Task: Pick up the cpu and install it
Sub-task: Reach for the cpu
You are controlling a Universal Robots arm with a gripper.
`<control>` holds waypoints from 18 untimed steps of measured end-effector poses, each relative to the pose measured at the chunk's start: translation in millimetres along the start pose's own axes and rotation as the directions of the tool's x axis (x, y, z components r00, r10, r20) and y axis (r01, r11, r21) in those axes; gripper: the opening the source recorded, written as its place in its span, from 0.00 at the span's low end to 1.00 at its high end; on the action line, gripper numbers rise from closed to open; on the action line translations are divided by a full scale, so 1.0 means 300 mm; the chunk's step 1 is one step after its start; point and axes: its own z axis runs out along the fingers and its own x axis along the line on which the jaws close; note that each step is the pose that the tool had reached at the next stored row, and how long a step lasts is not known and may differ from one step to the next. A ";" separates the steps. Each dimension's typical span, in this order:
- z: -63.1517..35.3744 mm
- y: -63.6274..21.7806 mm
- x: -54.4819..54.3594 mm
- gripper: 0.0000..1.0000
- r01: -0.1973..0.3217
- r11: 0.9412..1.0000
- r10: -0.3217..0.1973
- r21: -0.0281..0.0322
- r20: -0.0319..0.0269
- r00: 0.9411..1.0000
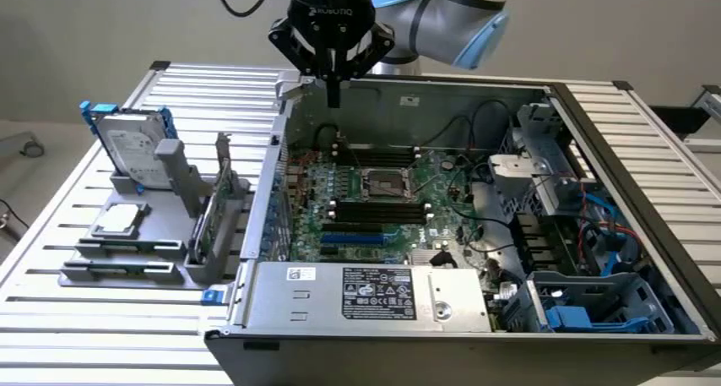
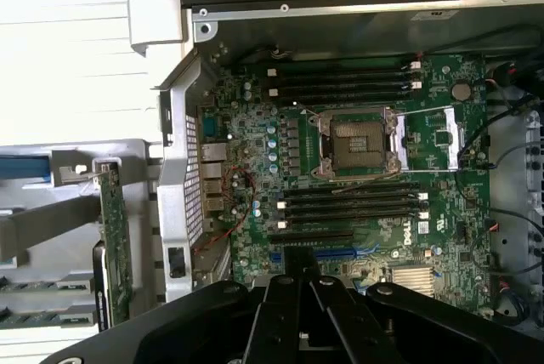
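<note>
The cpu [image 1: 121, 220], a small flat silver square, lies on the grey holder [image 1: 124, 263] on the exterior view's left, outside the computer case. My gripper [image 1: 333, 97] hangs high over the case's far left wall, fingers pressed together and holding nothing. It is well away from the cpu. In the wrist view the shut gripper [image 2: 308, 286] points down at the motherboard [image 2: 255, 168], where the metal-framed socket [image 2: 357, 145] stands with a hollow centre. The same socket [image 1: 383, 182] sits mid-board in the exterior view.
A silver hard drive [image 1: 130, 145] with a blue bracket stands upright behind the cpu on the holder. A card [image 1: 214, 217] stands on edge beside the case wall. Cables, a power supply [image 1: 377, 293] and drive cages crowd the open case [image 1: 631, 166].
</note>
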 end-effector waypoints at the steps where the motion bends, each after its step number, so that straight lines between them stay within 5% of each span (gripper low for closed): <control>1: 0.000 0.000 0.001 0.11 0.000 1.000 0.000 0.000 -0.001 1.000; 6: 0.006 -0.005 0.064 0.11 -0.001 1.000 0.001 0.003 -0.020 1.000; 18: 0.037 -0.019 0.246 0.11 -0.001 1.000 0.001 0.008 -0.024 1.000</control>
